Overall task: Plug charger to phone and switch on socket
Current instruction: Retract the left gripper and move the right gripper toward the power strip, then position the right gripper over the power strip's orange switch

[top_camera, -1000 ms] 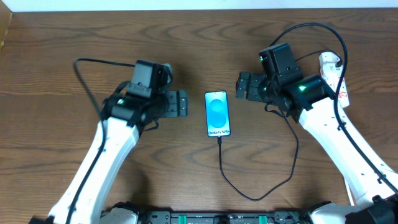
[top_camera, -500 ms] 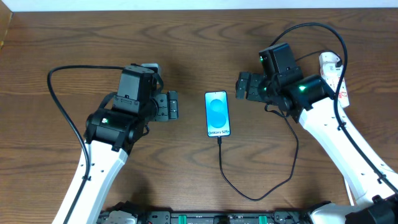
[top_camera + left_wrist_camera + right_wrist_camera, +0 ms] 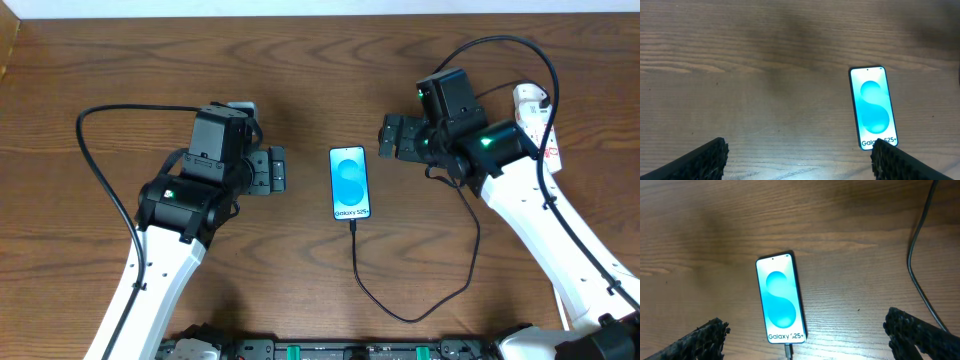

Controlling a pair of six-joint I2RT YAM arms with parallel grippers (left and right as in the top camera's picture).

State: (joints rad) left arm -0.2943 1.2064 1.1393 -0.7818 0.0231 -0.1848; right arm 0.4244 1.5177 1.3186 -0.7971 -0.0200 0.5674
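Phone and tabletop: the phone [image 3: 350, 183] lies flat, screen up and lit blue, in the middle of the brown wooden tabletop [image 3: 300, 60], between the two arms.
Left arm: this is the only thing that has changed. Compared with a second ago it has drawn back to the left, so its hand sits farther from the phone. Over the last half second it has not moved.
Right arm: unchanged from both earlier frames.
Socket: the white socket [image 3: 532, 110] lies at the right edge, partly behind the right arm. Its switch state cannot be made out.
Left hand: the left hand [image 3: 276, 170] is spread wide, holds nothing and is clear of the phone.
Right hand: the right hand [image 3: 388, 139] is fully spread and empty, near the phone's upper right corner, not touching it.
Charger: the charger [image 3: 353, 240] runs from the phone's bottom edge, loops toward the front of the tabletop and rises under the right arm. Its white plug is hidden.
Connector: the connector [image 3: 788, 352] sits at the phone's bottom edge.
Meaning: the plugging looks done, and the socket switch likely remains.
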